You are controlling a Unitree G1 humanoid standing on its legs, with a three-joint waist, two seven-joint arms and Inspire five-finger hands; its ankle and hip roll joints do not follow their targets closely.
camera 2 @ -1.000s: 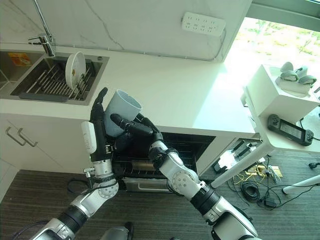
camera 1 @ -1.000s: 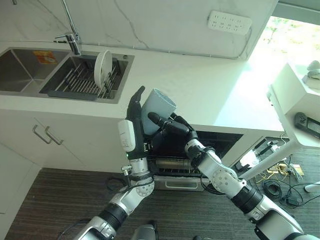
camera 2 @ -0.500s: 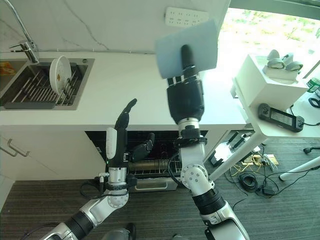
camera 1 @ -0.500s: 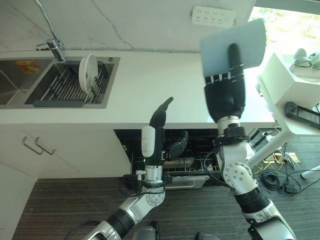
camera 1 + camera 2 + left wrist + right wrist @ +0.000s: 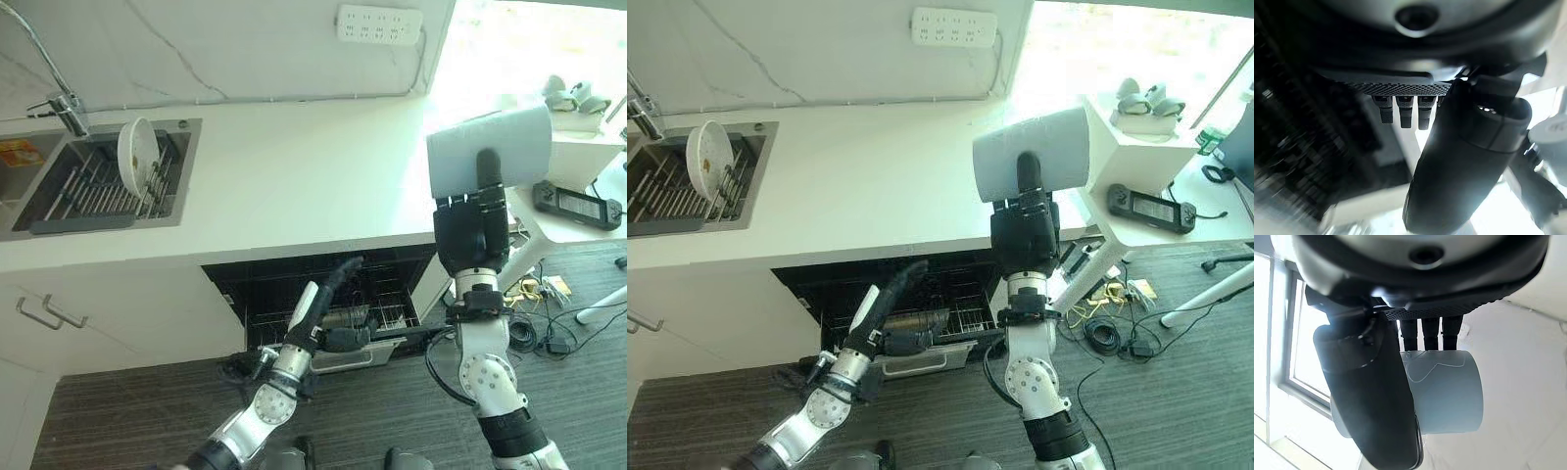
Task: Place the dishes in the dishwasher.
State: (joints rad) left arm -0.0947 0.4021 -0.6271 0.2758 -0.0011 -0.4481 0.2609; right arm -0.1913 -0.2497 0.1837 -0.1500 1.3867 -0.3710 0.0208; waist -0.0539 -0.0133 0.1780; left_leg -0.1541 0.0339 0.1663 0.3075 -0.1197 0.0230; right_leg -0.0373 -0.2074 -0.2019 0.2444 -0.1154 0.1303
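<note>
A pale blue-grey cup [image 5: 490, 147] lies on its side, high above the right end of the white counter [image 5: 294, 186]. My right hand [image 5: 472, 235] is shut on it, fingers curled round its wall and thumb [image 5: 1371, 396] across the cup [image 5: 1449, 391]. My left hand [image 5: 323, 299] is low in front of the open dishwasher [image 5: 245, 294]. Its fingers [image 5: 906, 274] are straight, pointing forward, and hold nothing. A wire rack [image 5: 387, 308] shows inside the dishwasher. A white plate [image 5: 137, 168] stands on edge in the sink rack.
The sink [image 5: 59, 211] with a dark drying rack and faucet [image 5: 64, 108] is at the far left. A socket strip [image 5: 379, 23] sits on the wall. A white side table [image 5: 1156, 186] with a controller stands at the right, cables [image 5: 544, 333] below it.
The camera has swung to the right. The right hand took the cup from between both hands and lifted it high, then came slightly lower. The left hand dropped to the dishwasher opening.
</note>
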